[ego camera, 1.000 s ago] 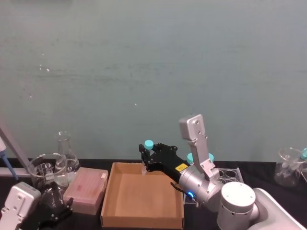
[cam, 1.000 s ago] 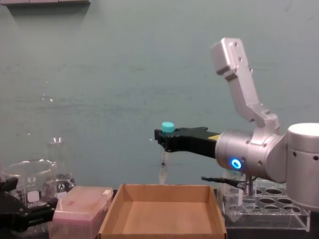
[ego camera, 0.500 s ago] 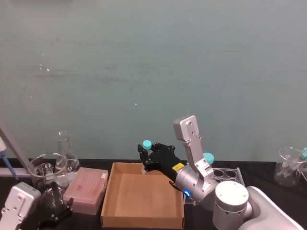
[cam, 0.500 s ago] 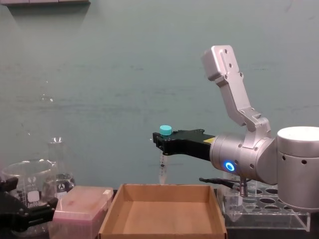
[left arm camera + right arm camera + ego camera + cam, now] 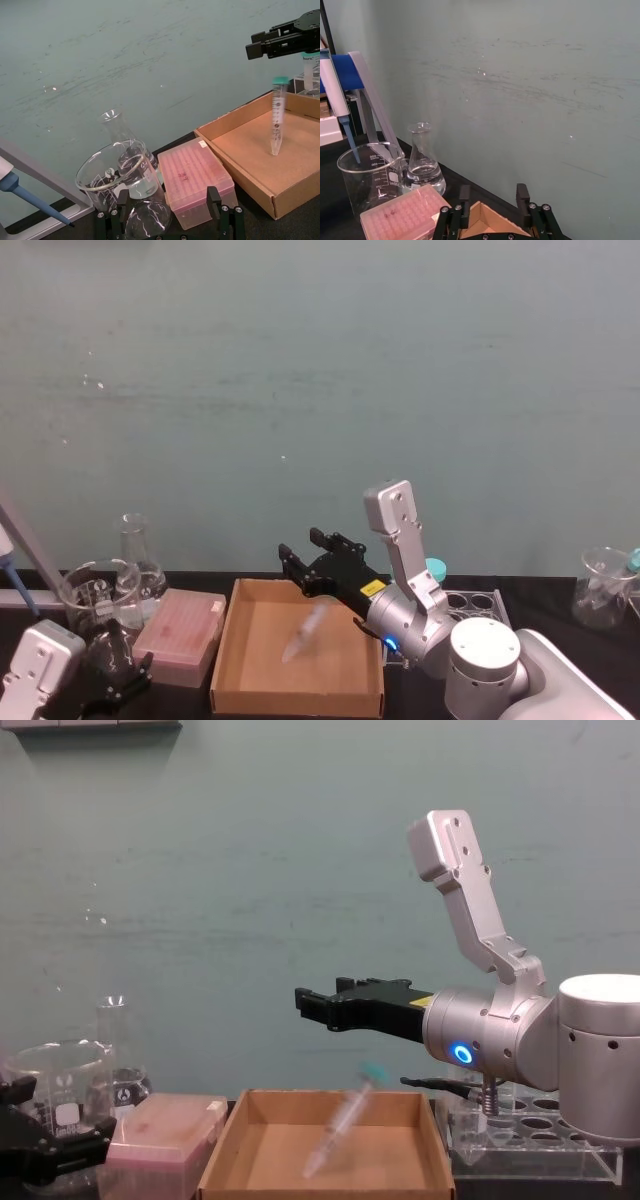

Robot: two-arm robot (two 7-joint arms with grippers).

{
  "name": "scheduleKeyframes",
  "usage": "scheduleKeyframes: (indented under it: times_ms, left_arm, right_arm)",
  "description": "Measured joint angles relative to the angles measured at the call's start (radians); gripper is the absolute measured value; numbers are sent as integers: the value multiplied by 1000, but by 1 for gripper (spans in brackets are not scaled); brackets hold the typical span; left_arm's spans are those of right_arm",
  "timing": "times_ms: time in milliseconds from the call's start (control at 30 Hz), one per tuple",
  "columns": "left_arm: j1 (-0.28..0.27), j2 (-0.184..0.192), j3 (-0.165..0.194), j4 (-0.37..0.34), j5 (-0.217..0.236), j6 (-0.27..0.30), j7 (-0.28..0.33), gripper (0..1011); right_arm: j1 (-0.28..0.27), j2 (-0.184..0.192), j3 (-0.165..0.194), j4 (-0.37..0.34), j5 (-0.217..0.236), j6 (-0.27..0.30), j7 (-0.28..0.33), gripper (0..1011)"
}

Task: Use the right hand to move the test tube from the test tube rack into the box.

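Right hand (image 5: 318, 1000) hovers above the box (image 5: 222, 1152), jaws wide, gripping nothing. Test tube (image 5: 340, 1132) sits inside the box, tilted, cap uppermost, blurred. Test tube rack (image 5: 545, 1145) beside the box holds a teal-capped tube (image 5: 434, 568). Left gripper (image 5: 118, 680) parked, jaws apart

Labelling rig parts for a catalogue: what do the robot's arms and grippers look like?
The right arm is silver-grey with thick round joints, a glowing blue ring and a black cable. Its right gripper is black, two-fingered, with a yellow label. The left gripper is black on a silver-grey block.
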Motion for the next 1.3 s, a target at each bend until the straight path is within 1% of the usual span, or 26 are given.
scheduleKeyframes:
  times_ms: [100,133,233,267,333,367,400,467,567,633,767,800,867,900,967,1000,1067,1100,1200,1233,1300]
  left_arm:
    - [0,0,0,0,0,0,0,1000]
    - [0,0,0,0,0,0,0,1000]
    - [0,0,0,0,0,0,0,1000]
    - [0,0,0,0,0,0,0,1000]
    - [0,0,0,0,0,0,0,1000]
    - [0,0,0,0,0,0,0,1000]
    - [0,0,0,0,0,0,0,1000]
    - [0,0,0,0,0,0,0,1000]
    - [0,0,0,0,0,0,0,1000]
    - [0,0,0,0,0,0,0,1000]
    - [0,0,0,0,0,0,0,1000]
    - [0,0,0,0,0,0,0,1000]
    - [0,0,0,0,0,0,0,1000]
    - [0,0,0,0,0,0,0,1000]
    - [0,0,0,0,0,0,0,1000]
    - [0,0,0,0,0,0,0,1000]
    - [0,0,0,0,0,0,0,1000]
    - [0,0,0,0,0,0,0,1000]
    - [0,0,0,0,0,0,0,1000]
    - [0,0,0,0,0,0,0,1000]
    - [0,0,0,0,0,0,0,1000]
  right_arm:
    - [0,0,0,-1,0,1,1,632]
    - [-1,0,0,-1,1,1,1,692]
    - [-1,1,1,-2,1,1,1,748]
    - [-1,1,1,-2,1,1,1,805]
    - [-1,1,1,-2,1,2,2,859]
    - [-1,1,1,-2,1,2,2,859]
    - [-1,1,1,-2,1,2,2,907]
    - [-1,1,1,-2,2,2,2,971]
    - [-2,1,1,-3,2,2,2,1002]
    - [-2,2,1,-3,2,3,2,1002]
    - [-31,17,9,-56,-5,-11,3,1003]
    - [-48,26,14,-90,-8,-19,2,1003]
    - [-65,35,21,-130,-8,-27,-2,1002]
    - [-88,49,30,-179,-8,-34,-7,1002]
    - [-111,64,41,-232,-8,-42,-12,1003]
    - [-138,79,53,-282,-7,-52,-22,1003]
    - [-167,97,70,-334,-8,-61,-38,1002]
    - [-199,114,89,-382,-10,-74,-57,1003]
    - [-247,138,120,-440,-22,-100,-95,1003]
    - [-277,151,143,-470,-30,-112,-118,1003]
    - [-316,166,170,-499,-41,-127,-150,1003]
